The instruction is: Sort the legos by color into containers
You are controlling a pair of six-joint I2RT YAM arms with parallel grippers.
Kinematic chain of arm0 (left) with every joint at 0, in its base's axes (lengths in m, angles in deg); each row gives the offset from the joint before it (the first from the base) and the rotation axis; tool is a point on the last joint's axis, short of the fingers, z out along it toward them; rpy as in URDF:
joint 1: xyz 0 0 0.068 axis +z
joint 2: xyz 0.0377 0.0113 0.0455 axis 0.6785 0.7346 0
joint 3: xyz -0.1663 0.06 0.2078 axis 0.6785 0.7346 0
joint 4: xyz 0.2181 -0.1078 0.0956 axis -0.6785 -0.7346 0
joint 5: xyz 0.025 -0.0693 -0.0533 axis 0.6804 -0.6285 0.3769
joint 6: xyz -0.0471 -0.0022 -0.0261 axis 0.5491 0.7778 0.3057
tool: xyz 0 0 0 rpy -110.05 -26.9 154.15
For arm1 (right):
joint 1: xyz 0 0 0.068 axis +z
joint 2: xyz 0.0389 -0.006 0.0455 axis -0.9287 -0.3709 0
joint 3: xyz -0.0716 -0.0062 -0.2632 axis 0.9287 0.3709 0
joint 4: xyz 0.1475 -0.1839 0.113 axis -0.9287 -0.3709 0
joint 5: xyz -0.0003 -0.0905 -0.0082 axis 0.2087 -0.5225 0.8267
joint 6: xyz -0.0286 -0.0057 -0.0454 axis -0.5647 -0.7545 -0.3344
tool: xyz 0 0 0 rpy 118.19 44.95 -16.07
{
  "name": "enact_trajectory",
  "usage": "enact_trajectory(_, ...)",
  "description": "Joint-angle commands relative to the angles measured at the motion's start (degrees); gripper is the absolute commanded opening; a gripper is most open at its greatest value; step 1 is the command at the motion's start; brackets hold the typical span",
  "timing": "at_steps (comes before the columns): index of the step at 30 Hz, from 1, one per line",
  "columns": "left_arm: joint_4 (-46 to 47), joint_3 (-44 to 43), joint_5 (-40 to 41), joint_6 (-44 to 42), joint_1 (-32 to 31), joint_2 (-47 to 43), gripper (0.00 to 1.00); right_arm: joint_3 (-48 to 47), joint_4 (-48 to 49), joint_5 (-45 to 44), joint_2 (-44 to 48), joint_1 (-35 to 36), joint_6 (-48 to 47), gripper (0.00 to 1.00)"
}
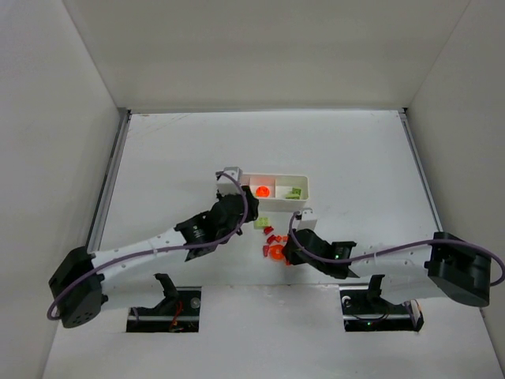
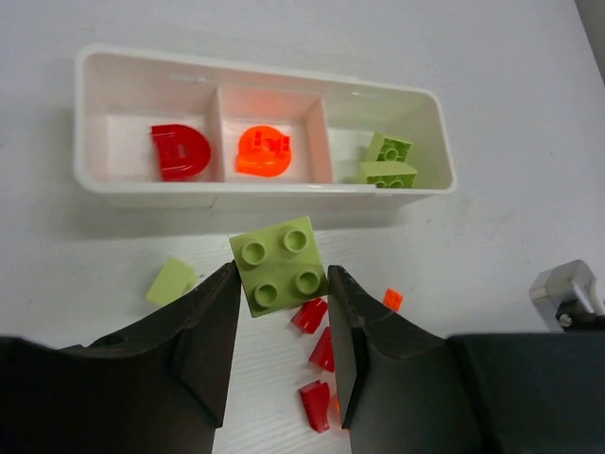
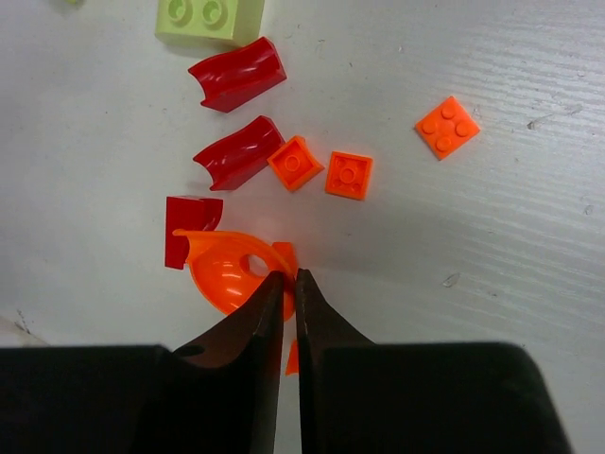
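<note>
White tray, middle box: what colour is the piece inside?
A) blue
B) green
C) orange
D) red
C: in the left wrist view, the middle box of the white tray holds a round orange piece, with a red piece and green pieces in the end boxes.

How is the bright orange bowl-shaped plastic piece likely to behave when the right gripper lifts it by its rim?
Probably stiff and light: the bright orange bowl-shaped piece looks like thin moulded plastic. Pinched off-centre at its rim by the right gripper, it may swing or pivot. Its glossy curved wall could slip.
</note>
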Motion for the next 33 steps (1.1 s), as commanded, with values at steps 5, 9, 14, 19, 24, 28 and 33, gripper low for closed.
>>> enact_trajectory(5, 11.04, -13.05, -8.05, -6.06, 2.34, 17.46, 0.23, 2.49, 2.39, -0.83, 5.42, -0.61, 1.56, 0.12)
enact_trajectory(9, 13.33, -19.56, -12.89, -6.06, 4.01, 25.55, 0.23, 3.64, 1.43, -1.1, 8.85, -0.61, 1.3, 0.12)
enact_trajectory(14, 13.68, -27.47, -16.67, -6.15, 4.63, 35.92, 0.23, 4.95, 0.54, -1.36, 10.88, -0.7, 1.74, 0.12)
enact_trajectory(19, 12.98, -33.37, -18.61, -5.8, 4.81, 45.42, 0.25, 5.22, 0.46, -1.36, 12.19, -0.96, 1.65, 0.13)
enact_trajectory(24, 12.11, -35.22, -18.18, -5.19, 4.81, 48.25, 0.29, 5.22, -0.77, -1.28, 14.3, -1.49, 1.12, 0.13)
enact_trajectory(28, 12.1, -33.64, -16.25, -5.27, 4.72, 45.71, 0.43, 4.78, -1.82, -1.36, 16.24, -2.36, 0.42, 0.13)
enact_trajectory(33, 13.77, -28.64, -15.97, -4.05, 5.6, 38.33, 0.57, 2.68, -1.92, -1.27, 16.59, -4.47, -1.68, 0.13)
